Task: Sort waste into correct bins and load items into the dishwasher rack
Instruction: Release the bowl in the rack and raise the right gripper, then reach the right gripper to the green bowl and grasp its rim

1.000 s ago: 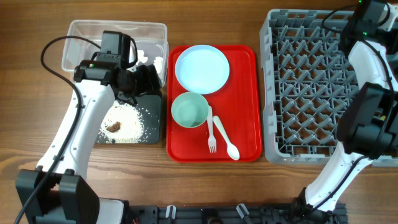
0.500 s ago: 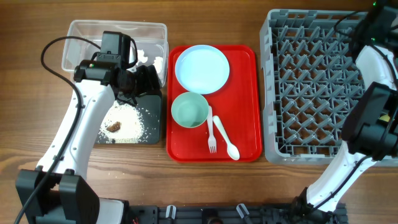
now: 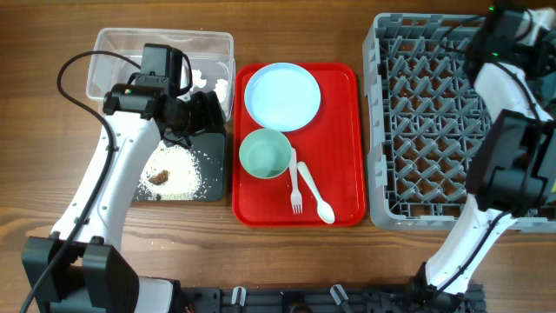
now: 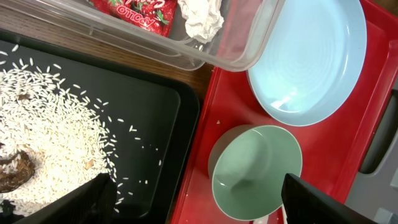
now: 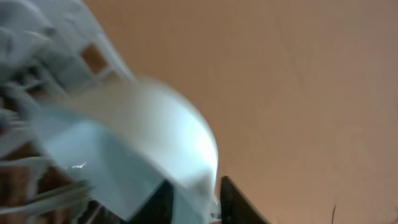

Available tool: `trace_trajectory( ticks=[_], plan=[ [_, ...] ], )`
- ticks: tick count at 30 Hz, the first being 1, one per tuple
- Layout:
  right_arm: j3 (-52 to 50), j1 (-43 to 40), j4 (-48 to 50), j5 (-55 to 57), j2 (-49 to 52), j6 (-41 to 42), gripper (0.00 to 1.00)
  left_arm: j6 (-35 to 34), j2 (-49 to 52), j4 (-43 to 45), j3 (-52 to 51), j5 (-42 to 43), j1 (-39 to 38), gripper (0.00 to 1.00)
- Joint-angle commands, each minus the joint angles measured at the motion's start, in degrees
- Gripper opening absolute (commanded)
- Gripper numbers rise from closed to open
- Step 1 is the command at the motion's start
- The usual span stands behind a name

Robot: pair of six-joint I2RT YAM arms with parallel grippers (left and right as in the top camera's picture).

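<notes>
My left gripper (image 3: pixel 208 111) hangs open over the seam between the black tray (image 3: pixel 213 178) and the red tray, empty; in its wrist view its jaws (image 4: pixel 199 202) straddle the pale green bowl (image 4: pixel 255 165). The rice (image 4: pixel 43 124) lies on the black tray. A red wrapper (image 4: pixel 134 9) and tissue (image 4: pixel 202 15) lie in the clear tub (image 3: pixel 161 39). My right gripper (image 5: pixel 196 199) is at the rack's (image 3: pixel 434 113) far right corner. The blurred rim of the light blue bowl (image 5: pixel 124 143) lies between its slightly parted fingers, with a sliver of gap.
The red tray (image 3: pixel 339 130) holds the light blue plate (image 3: pixel 282 96), the pale green bowl (image 3: pixel 265 153), a white fork (image 3: pixel 295 187) and a spoon (image 3: pixel 315 196). My right arm (image 3: pixel 499 52) runs along the rack's right side. Bare wooden table surrounds everything.
My right arm has shifted a little left at the rack's far corner, and its fingers have parted a little round the bowl's rim. The left arm has not moved.
</notes>
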Motion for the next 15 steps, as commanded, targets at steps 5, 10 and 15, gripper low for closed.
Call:
trace_trajectory(
  ticks=[5,10,15],
  plan=[
    [-0.68,3.21,0.20,0.59,0.24,0.26,0.57,0.26,-0.66,-0.09,-0.02,-0.52,0.15,0.86],
    [-0.68,3.43,0.09,0.52,-3.13,0.37,0.63,0.26,-0.66,-0.09,-0.02,-0.55,0.17,0.87],
    [-0.68,3.78,-0.24,-0.96,-7.69,0.48,0.64,0.26,-0.66,-0.07,-0.02,-0.55,0.17,0.86]
  ],
)
